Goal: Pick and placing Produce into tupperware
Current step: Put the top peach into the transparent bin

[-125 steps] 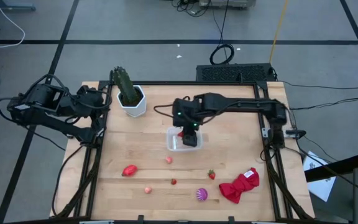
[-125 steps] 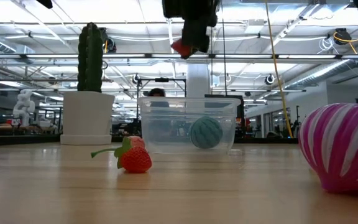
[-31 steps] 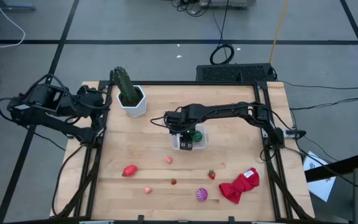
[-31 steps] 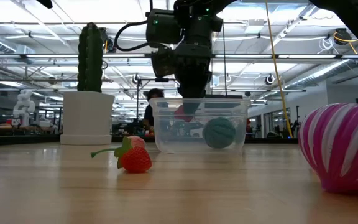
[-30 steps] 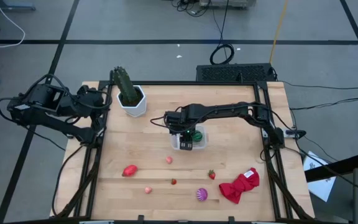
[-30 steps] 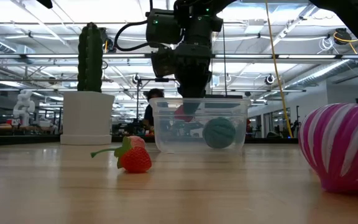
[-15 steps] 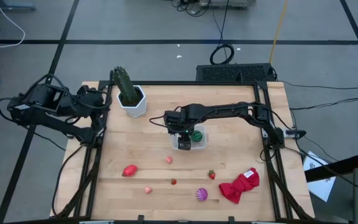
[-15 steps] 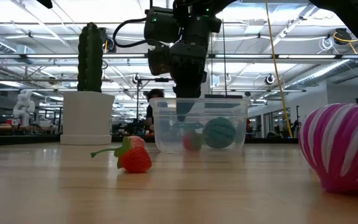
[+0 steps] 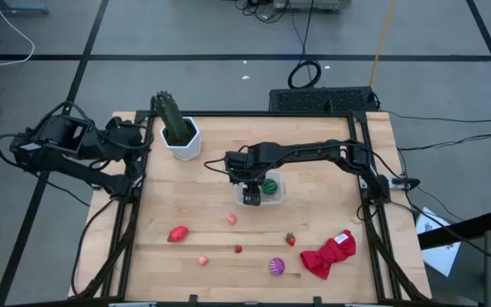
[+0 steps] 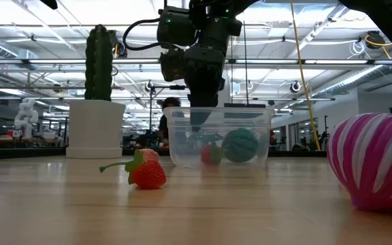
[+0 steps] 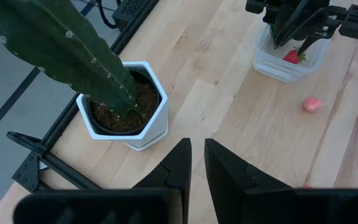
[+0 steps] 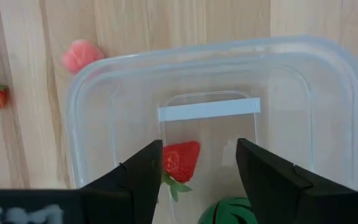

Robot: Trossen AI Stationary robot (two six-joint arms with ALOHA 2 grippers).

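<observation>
The tupperware (image 9: 262, 191) is a clear tub standing on the wooden table's middle. On its floor lie a red strawberry (image 12: 181, 158) and a green striped ball (image 12: 229, 211), side by side in the low view, strawberry (image 10: 210, 154) and ball (image 10: 241, 145). My right gripper (image 12: 199, 149) hangs open over the tub, fingers pointing down on either side of the strawberry and apart from it. My left gripper (image 11: 196, 146) is shut and waits at the table's left edge by the cactus. More produce lies nearer the front: a red pepper-like piece (image 9: 177, 233), a strawberry (image 9: 290, 240), a purple striped piece (image 9: 276, 267).
A green cactus in a white hexagonal pot (image 9: 181, 141) stands at the far left. A red cloth (image 9: 329, 254) lies at the near right. Small pink bits (image 9: 231, 219) and a tiny red piece (image 9: 238, 249) are scattered between the tub and the near edge.
My right gripper has let go of the strawberry inside the tupperware. The strawberry has dropped from between the fingers to the tub's floor and now rests beside the green striped ball. The gripper stays above the tub.
</observation>
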